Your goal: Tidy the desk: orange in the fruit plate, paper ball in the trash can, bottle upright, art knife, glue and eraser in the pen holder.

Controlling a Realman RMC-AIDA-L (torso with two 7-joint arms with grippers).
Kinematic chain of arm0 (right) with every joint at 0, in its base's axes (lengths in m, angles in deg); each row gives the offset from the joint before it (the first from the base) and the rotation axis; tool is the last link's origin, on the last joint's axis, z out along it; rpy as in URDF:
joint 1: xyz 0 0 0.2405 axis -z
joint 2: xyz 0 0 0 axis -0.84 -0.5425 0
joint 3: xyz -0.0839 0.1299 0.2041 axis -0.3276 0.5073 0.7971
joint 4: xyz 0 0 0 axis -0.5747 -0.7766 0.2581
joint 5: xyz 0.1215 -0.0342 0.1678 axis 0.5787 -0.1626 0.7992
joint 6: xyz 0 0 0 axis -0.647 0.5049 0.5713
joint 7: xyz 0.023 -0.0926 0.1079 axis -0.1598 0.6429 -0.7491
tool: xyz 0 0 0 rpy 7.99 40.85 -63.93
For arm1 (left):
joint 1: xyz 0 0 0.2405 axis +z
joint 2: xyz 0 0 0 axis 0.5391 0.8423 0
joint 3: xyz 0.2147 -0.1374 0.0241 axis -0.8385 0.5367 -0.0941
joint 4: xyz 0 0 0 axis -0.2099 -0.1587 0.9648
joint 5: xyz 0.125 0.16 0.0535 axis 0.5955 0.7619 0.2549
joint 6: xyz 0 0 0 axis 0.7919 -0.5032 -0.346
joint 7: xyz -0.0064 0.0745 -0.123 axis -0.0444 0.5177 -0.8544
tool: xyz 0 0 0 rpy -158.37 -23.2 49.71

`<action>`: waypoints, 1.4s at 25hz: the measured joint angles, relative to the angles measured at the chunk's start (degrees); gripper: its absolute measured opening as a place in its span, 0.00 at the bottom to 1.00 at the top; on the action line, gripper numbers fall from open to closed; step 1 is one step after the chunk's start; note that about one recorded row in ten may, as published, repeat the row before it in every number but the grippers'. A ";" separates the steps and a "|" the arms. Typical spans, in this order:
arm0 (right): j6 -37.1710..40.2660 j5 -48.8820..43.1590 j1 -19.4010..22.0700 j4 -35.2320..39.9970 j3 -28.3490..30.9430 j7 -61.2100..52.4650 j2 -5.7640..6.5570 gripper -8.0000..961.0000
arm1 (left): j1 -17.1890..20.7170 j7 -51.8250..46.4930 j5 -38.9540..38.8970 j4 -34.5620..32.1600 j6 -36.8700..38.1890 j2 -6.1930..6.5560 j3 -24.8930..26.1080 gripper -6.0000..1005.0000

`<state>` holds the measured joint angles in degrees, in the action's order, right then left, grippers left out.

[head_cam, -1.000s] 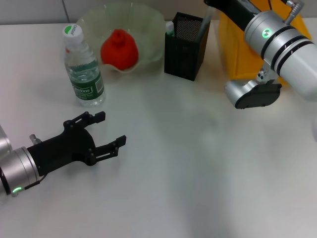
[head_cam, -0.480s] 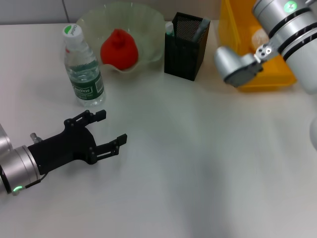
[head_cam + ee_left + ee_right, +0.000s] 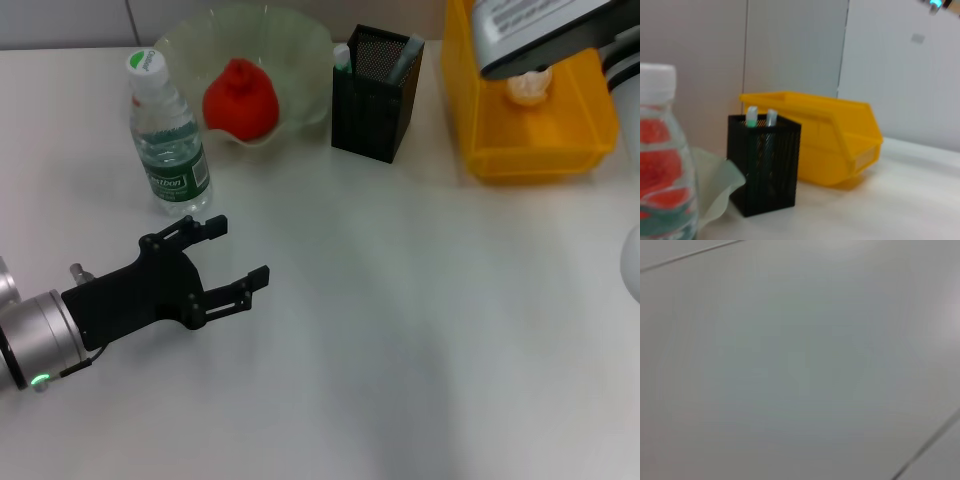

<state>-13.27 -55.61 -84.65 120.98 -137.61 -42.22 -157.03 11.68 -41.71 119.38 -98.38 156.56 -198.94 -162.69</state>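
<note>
Left claw [image 3: 232,262] spread wide, empty, low over counter [image 3: 400,300]; upright bottle [image 3: 168,140] sits at its 11 o'clock, near. Right claw out of view, can't tell its state.

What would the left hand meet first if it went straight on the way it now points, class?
Probably the pen holder: it sits near the middle of the left wrist view, with the trash can behind it. In the head view the open left hand aims across bare table; it may pass just beside the holder.
</note>
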 joint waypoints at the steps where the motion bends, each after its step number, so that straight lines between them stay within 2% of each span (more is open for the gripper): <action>1: 0.39 0.65 0.00 -0.08 -0.01 -5.05 0.00 0.68 | -0.02 -0.04 -0.01 0.00 0.76 0.00 0.08 0.86; 2: 1.99 1.18 0.00 -0.13 -0.02 -15.61 0.03 0.68 | -0.01 -0.08 -0.01 0.00 1.64 0.00 0.19 0.86; 3: 1.99 1.18 0.00 -0.13 -0.02 -15.61 0.03 0.68 | 0.03 -0.09 -0.01 0.00 2.40 0.00 0.27 0.86; 9: 10.52 -1.21 -0.81 0.20 -0.08 -49.59 0.63 0.68 | 0.49 -0.50 -0.01 0.03 6.62 0.13 0.39 0.86; 13: 15.50 -2.62 0.18 4.50 -2.03 -61.42 0.79 0.68 | 0.65 -1.39 0.01 0.08 8.02 0.57 0.53 0.86; 18: 27.71 0.44 3.93 16.41 -3.90 -60.73 0.75 0.68 | 0.64 -1.71 0.20 0.05 9.69 0.92 2.30 0.86; 23: 42.83 8.72 8.20 28.40 -1.53 -59.84 0.99 0.68 | 0.62 -1.72 0.17 0.01 11.02 1.41 2.97 0.86; 26: 55.63 13.43 9.60 35.57 4.91 -59.32 0.99 0.68 | 0.61 -1.71 0.11 -0.12 11.57 1.50 3.27 0.86; 30: 75.85 21.69 7.95 40.14 15.85 -55.38 1.45 0.68 | 0.66 -1.70 0.10 -0.47 12.17 1.52 3.56 0.86; 33: 91.11 30.28 5.67 38.88 25.16 -45.25 1.03 0.68 | 0.59 -1.72 0.05 -0.62 13.05 1.70 3.63 0.86; 35: 100.61 38.00 4.02 33.59 31.59 -36.74 0.83 0.68 | 0.48 -2.14 0.04 -0.66 13.31 1.74 3.67 0.86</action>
<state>87.34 -17.62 -80.64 154.57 -106.02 -78.96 -156.20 12.15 -43.85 119.43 -99.04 169.87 -197.20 -159.02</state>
